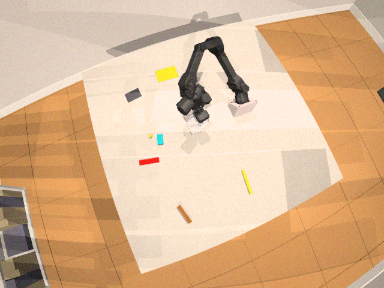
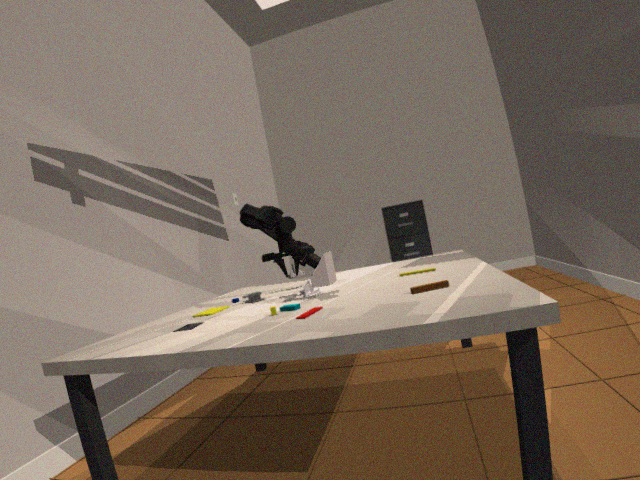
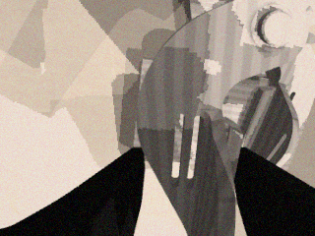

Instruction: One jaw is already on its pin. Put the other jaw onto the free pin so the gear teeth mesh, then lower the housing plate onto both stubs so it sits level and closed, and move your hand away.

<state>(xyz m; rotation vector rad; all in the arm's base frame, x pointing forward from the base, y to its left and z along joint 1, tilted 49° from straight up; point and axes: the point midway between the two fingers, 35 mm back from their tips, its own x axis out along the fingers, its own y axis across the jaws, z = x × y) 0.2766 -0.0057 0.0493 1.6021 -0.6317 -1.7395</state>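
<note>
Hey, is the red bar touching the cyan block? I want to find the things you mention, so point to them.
No, the top view shows bare tabletop between the red bar (image 1: 149,161) (image 2: 309,313) and the cyan block (image 1: 159,139) (image 2: 290,307).

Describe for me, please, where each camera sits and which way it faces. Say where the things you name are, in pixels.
Top: high above the table (image 1: 216,192) (image 2: 330,348), looking down; the whole arm shows, hand partly hidden.
Exterior: beyond one table edge, near tabletop height, looking across it toward a dark cabinet (image 2: 407,229); arm and hand (image 2: 290,276) show.
Wrist: on the arm's wrist, looking along the black fingers at the grey part (image 3: 172,98) between them.
Top and exterior share the red bar (image 1: 149,161) (image 2: 309,312).
</note>
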